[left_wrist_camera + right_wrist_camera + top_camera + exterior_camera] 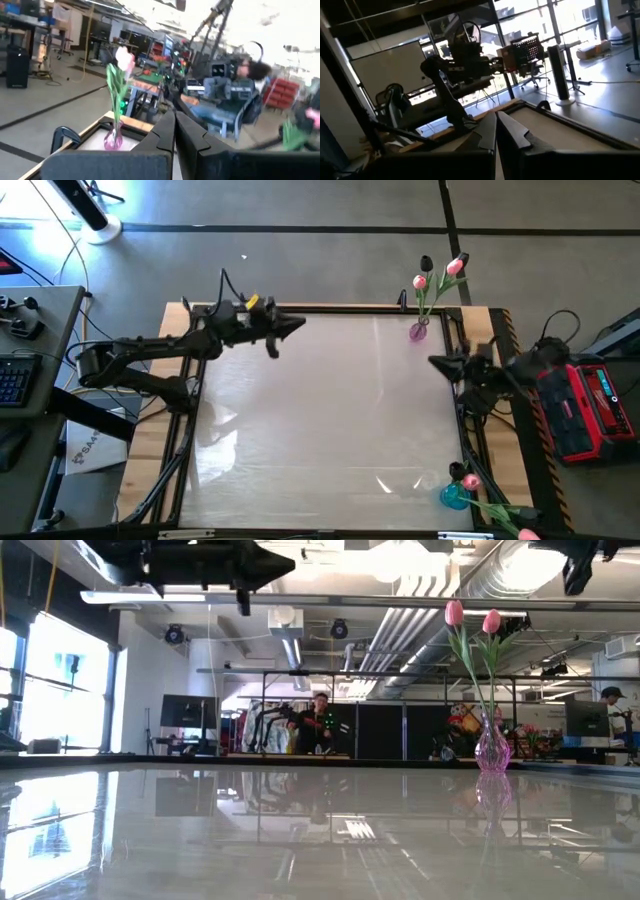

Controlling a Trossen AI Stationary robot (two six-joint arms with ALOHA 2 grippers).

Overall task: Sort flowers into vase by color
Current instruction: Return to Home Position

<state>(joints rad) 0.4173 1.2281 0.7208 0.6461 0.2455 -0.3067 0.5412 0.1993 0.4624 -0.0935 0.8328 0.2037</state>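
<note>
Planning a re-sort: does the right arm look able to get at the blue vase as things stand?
Probably yes: the blue vase stands on the same side as the right gripper, with only table between them.

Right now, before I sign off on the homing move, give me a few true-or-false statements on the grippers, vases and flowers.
1. The left gripper and right gripper hold no flower. True; both are shut on nothing.
2. The pink vase stands mid-table. False: it stands near a corner of the table, on the right arm's side.
3. The blue vase is on the right arm's side. True.
4. A flower lies between the two arms. False: the flowers in view are all at the two vases.
5. The pink vase holds only dark heads. False: pink heads show in it.
</note>
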